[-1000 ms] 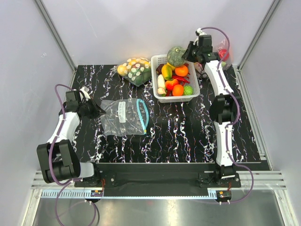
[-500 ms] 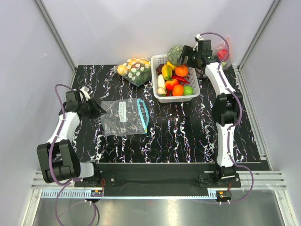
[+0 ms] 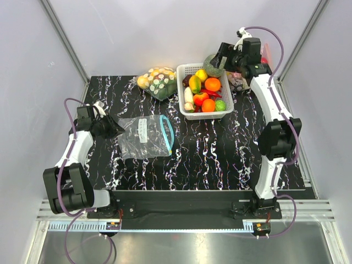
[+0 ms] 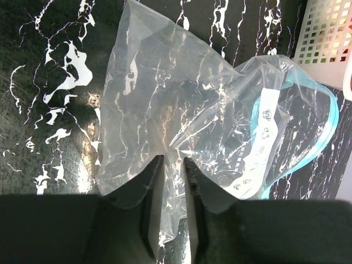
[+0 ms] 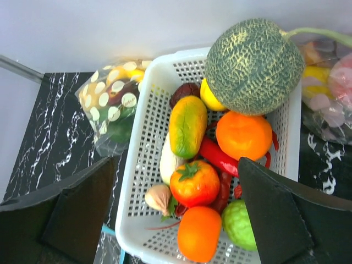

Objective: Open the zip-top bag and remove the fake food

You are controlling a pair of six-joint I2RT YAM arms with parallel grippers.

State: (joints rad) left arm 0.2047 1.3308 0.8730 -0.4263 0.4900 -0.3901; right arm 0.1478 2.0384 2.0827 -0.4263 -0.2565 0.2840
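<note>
Zip-top bag [image 3: 144, 137], apparently emptied, lies crumpled on the left half of the bench [image 3: 231, 159], midway between the far and near edges. Its long axis, from closed bottom to mouth, runs parallel to the near edge. The gaping mouth, with its teal zip strip [image 3: 168, 135], points toward the right edge, and the bottom points toward the left edge. The left claw [image 4: 172, 160] stands at the bottom, jaws a narrow slit apart with a fold of film between them; whether they pinch it cannot be told. The right claw [image 5: 176, 165] is spread wide and empty above the basket [image 3: 181, 91] at the far edge, where the fake food [image 5: 245, 135] is heaped and the dark green bumpy ball [image 5: 253, 66] perches on top. The step in hand is judged to be letting go. To do it well, the left claw parts fully and lifts straight off so the film does not cling and drag, while the right claw rises vertically, clear of the perched ball.
</note>
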